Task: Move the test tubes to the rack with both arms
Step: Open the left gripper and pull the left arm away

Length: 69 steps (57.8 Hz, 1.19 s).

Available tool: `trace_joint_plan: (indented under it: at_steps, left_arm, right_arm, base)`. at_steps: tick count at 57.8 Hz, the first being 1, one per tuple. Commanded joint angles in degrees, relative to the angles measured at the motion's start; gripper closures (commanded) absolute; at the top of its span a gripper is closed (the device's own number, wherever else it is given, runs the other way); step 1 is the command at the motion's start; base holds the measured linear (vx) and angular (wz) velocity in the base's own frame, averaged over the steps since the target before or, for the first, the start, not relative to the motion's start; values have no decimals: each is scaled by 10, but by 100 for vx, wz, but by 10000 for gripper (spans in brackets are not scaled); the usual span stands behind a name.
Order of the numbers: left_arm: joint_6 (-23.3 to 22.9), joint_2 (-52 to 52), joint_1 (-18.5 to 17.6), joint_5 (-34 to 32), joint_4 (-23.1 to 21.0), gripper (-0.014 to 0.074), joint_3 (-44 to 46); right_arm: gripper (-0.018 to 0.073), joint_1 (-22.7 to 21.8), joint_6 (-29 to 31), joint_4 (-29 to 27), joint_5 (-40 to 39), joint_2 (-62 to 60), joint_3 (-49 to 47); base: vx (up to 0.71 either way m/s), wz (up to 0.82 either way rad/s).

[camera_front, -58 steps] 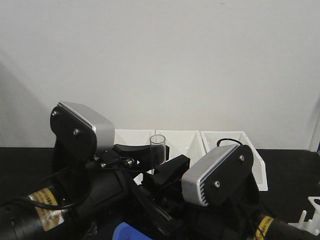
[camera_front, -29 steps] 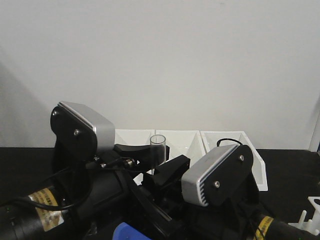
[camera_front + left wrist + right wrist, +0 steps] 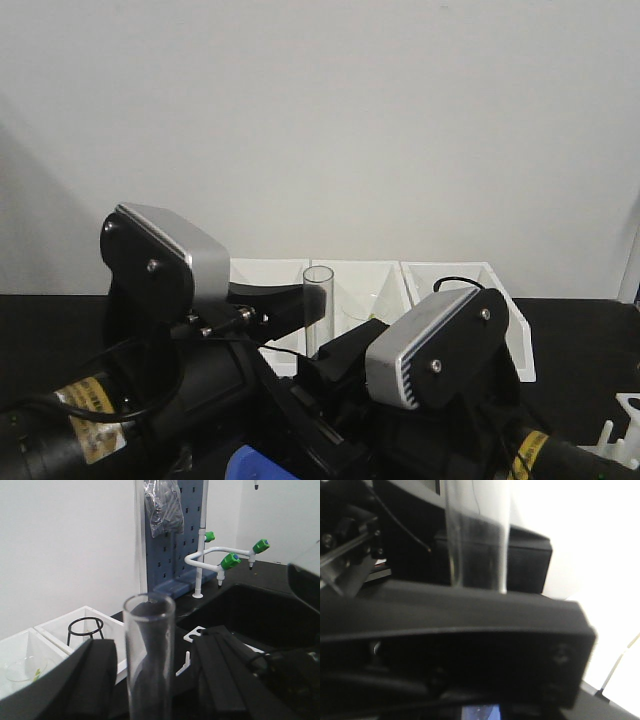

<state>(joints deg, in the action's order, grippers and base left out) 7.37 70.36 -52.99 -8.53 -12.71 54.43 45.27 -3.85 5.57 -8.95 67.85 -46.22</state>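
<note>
White wall (image 3: 320,120) fills the front view above a black desk (image 3: 580,340); three bins (image 3: 470,285) stand along its back edge, and the rack (image 3: 622,432) is cut off at the right edge of the desk. One tube (image 3: 318,300) stands upright in the air over the middle of the desk, between the left gripper (image 3: 285,298) and the right gripper (image 3: 340,355); its lower end is hidden behind black parts of the right one, so the contact cannot be seen from here.

From the left wrist, the tube rises between two black fingers (image 3: 90,675) with a gap on each side; this gripper looks released, not touching the glass. Behind are a sink (image 3: 250,610) and a tap (image 3: 220,560).

The right wrist view is blurred; the tube comes up from behind a dark bar (image 3: 450,625), and I cannot tell if the right jaws are closed on it.

I judge the step to be the handover of the tube between the arms; next, the right arm must carry it upright to the rack and lower it straight into a hole, once the left one backs clear. Other tubes are not in view.
</note>
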Motion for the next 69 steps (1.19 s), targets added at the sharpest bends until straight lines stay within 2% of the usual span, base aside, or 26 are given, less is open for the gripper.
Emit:
trace_joint_plan:
  at_steps: [1, 8, 15, 32, 39, 50, 69]
  left_arm:
    - [0, -26, -3, -61, 1, 123, 23]
    - [1, -49, -3, -88, 3, 123, 23]
    - [32, -74, -3, -104, 3, 123, 23]
    - [68, -146, -3, -98, 1, 123, 23]
    - [102, -172, -3, -74, 0, 123, 23]
    - [105, -181, -3, -27, 0, 123, 23]
    - [105, -178, -1, 15, 0, 125, 23]
  right_arm:
    - [570, -2, 2, 0, -53, -12, -20]
    - [570, -2, 2, 0, -53, -12, -20]
    - [570, -2, 2, 0, -48, -12, -20]
    - [568, -2, 2, 0, -40, -12, -20]
    - [567, -21, 2, -11, -55, -12, -20]
    - [567, -107, 4, -21, -71, -12, -20]
    - [567, -327, 3, -21, -84, -17, -13]
  base:
    - [0, 0]
    - [0, 0]
    - [0, 0]
    - [0, 0]
    - [0, 0]
    - [0, 0]
    - [0, 0]
